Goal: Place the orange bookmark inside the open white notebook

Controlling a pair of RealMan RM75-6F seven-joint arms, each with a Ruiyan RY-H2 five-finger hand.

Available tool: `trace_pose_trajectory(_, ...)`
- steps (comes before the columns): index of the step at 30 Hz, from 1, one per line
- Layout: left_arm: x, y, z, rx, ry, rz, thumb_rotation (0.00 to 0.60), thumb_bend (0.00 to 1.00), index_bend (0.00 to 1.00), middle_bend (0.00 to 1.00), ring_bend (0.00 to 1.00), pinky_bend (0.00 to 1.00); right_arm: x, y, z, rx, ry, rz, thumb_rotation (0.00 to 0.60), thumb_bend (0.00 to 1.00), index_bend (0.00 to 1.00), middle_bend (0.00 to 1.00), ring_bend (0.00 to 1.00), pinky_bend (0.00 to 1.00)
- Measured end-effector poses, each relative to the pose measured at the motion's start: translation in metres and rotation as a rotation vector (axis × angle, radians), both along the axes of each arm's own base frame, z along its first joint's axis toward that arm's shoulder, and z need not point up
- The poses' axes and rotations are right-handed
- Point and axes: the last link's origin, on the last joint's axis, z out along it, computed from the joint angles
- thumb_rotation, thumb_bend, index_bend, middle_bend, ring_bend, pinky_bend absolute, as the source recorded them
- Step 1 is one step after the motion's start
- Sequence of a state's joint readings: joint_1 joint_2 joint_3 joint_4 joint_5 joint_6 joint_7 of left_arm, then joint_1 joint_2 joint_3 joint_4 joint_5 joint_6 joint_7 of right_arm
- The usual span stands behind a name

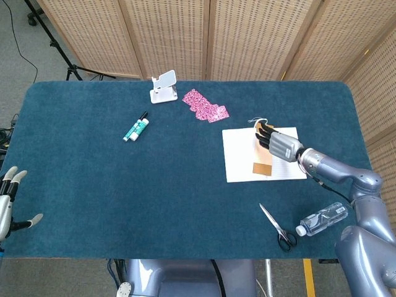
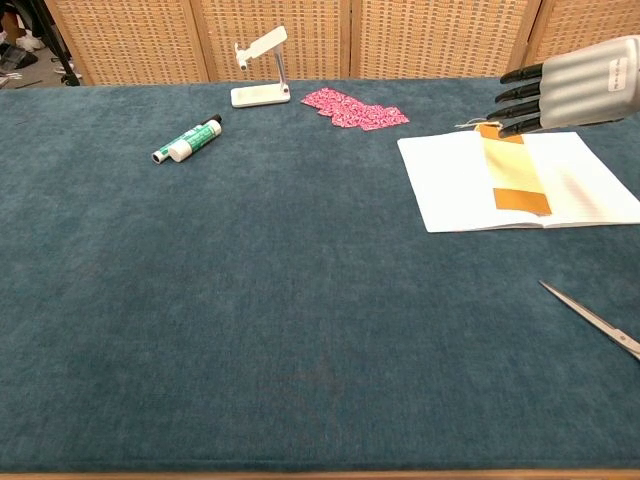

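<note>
- Over the far edge of the notebook, my right hand (image 2: 578, 92) hovers with the fingers (image 2: 522, 98) stretched out flat and nothing in them, so yeah, released. From the chest view I can't quite tell whether the fingertips touch the bookmark's top end or just hang above it.
- Under and just in front of that hand, the orange bookmark (image 2: 512, 172) lies flat on the open white notebook (image 2: 448, 180), roughly along the middle where the pages meet, with its string end poking out past the top edge.
- So I'd call the main job pretty much done: bookmark's on the pages, not tilted, not in my grip.
- What's left, I reckon, is only pulling my right hand clear without nudging it.
- My left hand (image 1: 8, 201) sits way off at the near left corner of the table (image 1: 93, 185), fingers apart, holding nothing.
- Scissors (image 1: 277, 226) and a water bottle (image 1: 322, 219) sit near the front edge, well apart from the notebook.
</note>
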State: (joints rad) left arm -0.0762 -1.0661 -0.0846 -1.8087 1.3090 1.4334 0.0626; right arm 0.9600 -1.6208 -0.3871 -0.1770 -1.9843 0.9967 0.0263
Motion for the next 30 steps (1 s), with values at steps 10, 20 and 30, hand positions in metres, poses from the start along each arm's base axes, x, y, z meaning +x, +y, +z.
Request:
trace_pose_trajectory(10, 0.001, -0.001, 0.000, -0.007, -0.009, -0.007, 0.600, 0.00, 0.00, 0.00, 0.00, 0.00, 0.003, 0.006, 0.016, -0.011, -0.138, -0.017, 0.600, 0.49, 0.04, 0.00, 0.00, 0.04)
trace_pose_trajectory(20, 0.001, -0.003, 0.004, -0.023, -0.043, -0.021, 0.600, 0.00, 0.00, 0.00, 0.00, 0.00, 0.001, 0.026, 0.028, 0.030, -0.745, -0.367, 0.600, 0.96, 0.10, 0.03, 0.00, 0.07)
trace_pose_trajectory(30, 0.002, -0.006, 0.007, -0.039, -0.067, -0.051, 0.600, 0.00, 0.00, 0.00, 0.00, 0.00, 0.017, 0.072, 0.017, 0.142, -1.129, -0.698, 0.600, 1.00, 0.18, 0.13, 0.07, 0.13)
